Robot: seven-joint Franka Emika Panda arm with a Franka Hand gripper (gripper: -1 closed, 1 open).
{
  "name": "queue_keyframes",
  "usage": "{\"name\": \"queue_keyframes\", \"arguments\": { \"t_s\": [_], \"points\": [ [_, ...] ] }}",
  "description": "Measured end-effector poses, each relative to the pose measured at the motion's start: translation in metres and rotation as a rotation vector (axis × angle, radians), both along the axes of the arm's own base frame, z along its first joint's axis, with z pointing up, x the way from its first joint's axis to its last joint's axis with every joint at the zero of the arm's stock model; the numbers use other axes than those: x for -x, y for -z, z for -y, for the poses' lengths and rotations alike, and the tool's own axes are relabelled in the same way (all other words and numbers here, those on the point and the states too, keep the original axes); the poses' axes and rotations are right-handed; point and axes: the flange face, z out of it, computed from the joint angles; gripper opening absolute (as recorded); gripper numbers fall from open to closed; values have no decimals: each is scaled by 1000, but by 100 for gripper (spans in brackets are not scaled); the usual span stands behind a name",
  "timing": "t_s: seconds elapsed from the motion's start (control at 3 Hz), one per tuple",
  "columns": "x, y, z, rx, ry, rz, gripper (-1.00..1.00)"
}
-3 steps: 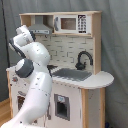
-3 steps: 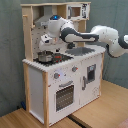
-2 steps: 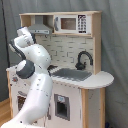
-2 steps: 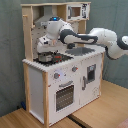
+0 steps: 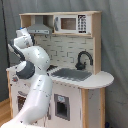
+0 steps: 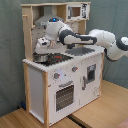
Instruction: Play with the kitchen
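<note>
kitchen [image 6: 60, 85] upright on wooden floor, long axis vertical, oven front facing the second exterior view's lower right | my hand [image 6: 42, 49] low over the hob [image 6: 50, 59] at the counter's left end | finger spread: cannot tell

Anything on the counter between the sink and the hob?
Only the arm's wrist hangs over that stretch in the second exterior view, between the sink and hob.

white kitchen [image 6: 55, 85], seemingly grey hood [image 5: 40, 29]
</note>
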Motion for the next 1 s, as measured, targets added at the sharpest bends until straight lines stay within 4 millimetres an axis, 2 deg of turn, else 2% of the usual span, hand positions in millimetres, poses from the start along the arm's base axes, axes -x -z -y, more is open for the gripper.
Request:
{"name": "queue_keyframes", "arguments": {
  "t_s": [0.33, 1.0],
  "points": [
    [14, -10, -11, -57, 60, -12, -100],
    [48, -59, -8, -88, 184, -20, -100]
  ]
}}
